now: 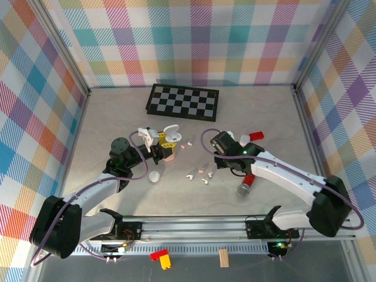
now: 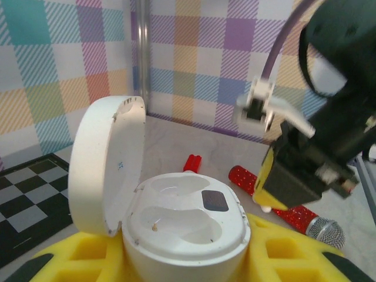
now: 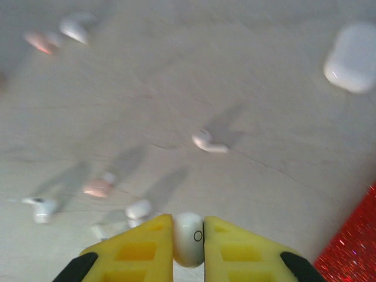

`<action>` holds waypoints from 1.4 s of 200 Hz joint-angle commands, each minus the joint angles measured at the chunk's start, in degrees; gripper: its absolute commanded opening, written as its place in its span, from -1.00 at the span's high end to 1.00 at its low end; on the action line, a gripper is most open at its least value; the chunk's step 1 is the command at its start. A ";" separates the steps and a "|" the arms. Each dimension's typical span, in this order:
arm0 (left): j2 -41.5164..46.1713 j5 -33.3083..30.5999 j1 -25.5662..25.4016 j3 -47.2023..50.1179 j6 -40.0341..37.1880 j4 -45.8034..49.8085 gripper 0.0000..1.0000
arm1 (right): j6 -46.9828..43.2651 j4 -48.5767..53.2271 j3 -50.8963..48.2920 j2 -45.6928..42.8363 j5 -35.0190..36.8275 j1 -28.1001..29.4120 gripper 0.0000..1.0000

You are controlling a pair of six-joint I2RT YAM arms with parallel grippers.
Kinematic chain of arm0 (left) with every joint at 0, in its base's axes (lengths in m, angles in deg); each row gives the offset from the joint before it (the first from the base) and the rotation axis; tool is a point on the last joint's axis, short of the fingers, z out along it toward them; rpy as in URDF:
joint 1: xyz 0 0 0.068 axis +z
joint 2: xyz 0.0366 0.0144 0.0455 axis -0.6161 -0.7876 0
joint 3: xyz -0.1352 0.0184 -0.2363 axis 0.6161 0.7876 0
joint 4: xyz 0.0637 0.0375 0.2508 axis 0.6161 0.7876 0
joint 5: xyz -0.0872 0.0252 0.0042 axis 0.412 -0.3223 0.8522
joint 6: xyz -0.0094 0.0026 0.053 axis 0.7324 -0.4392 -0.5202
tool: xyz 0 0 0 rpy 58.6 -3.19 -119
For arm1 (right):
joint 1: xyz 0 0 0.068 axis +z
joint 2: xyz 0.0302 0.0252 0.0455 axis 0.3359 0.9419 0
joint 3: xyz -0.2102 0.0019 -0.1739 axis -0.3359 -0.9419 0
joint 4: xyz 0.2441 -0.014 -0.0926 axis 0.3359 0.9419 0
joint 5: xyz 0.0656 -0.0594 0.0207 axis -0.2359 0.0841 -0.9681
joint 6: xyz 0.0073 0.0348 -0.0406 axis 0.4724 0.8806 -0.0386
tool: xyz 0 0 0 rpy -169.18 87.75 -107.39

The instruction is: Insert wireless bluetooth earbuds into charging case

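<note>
The white charging case [image 2: 188,229] is sitting between the yellow fingers [image 2: 76,258] of the left gripper [image 2: 188,267], its lid standing open on the case's left side and both sockets showing empty. Up and to the right of the case, the right gripper [image 2: 269,197] is hanging with a small white earbud [image 2: 265,208] showing at its tip. Behind the case a red block [image 2: 191,163] and a red glitter microphone [image 2: 296,212] are lying on the table [image 2: 176,141], with a checkerboard [image 2: 29,200] lying to the case's left.

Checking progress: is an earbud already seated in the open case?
No, both wells of the open white case sit empty.
</note>
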 commanded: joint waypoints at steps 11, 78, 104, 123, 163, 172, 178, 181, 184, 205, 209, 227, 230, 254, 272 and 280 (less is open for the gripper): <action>-1.31 4.83 -2.28 -3.07 -4.14 2.81 0.43 | -11.81 -12.38 -0.84 -7.46 -10.36 0.28 0.69; -3.63 9.30 -5.88 -6.32 -4.92 6.01 0.43 | -24.44 -17.28 4.92 -8.38 -27.65 0.17 0.69; -3.93 10.70 -6.33 -7.36 -5.02 7.05 0.43 | -24.39 -19.33 6.06 -6.67 -30.63 0.19 0.69; -4.28 11.59 -6.50 -7.90 -5.35 8.12 0.43 | -24.23 -20.82 6.31 -5.68 -31.68 0.15 0.69; -3.75 12.38 -6.62 -8.23 -7.99 11.34 0.43 | -24.61 -21.28 7.58 -3.87 -32.05 0.19 0.68; -3.35 12.47 -6.63 -8.51 -8.78 12.64 0.43 | -24.73 -21.31 7.48 -3.72 -31.98 0.19 0.68; -3.32 12.55 -6.63 -8.60 -8.89 12.81 0.43 | -24.82 -21.33 7.47 -3.60 -31.95 0.14 0.69; -3.27 12.51 -6.63 -8.60 -8.85 12.86 0.43 | -24.82 -21.35 7.47 -3.54 -31.95 0.18 0.69; -3.25 12.47 -6.63 -8.54 -8.84 12.70 0.43 | -24.83 -21.40 7.47 -3.46 -31.95 0.19 0.68; -3.41 12.32 -6.63 -8.52 -8.06 11.63 0.43 | -25.22 -20.94 7.47 -2.97 -32.39 0.21 0.68; -3.41 12.15 -6.63 -8.52 -7.77 11.30 0.43 | -25.26 -20.75 7.40 -2.89 -32.35 0.20 0.68; -3.18 11.22 -6.54 -7.87 -5.83 8.70 0.43 | -25.84 -19.58 6.89 -3.04 -32.14 0.16 0.68; -3.10 11.02 -6.54 -7.76 -5.49 8.08 0.43 | -25.80 -19.45 6.78 -3.12 -32.13 0.16 0.68; -3.08 10.63 -6.54 -7.61 -3.91 6.24 0.43 | -26.05 -19.23 5.47 -3.67 -32.13 0.15 0.68; -3.33 10.90 -6.54 -7.90 -3.31 5.97 0.43 | -26.41 -19.09 4.99 -3.59 -32.09 0.24 0.68; -3.41 11.02 -6.54 -7.90 -3.19 5.81 0.43 | -26.65 -19.09 4.90 -3.43 -31.88 0.20 0.68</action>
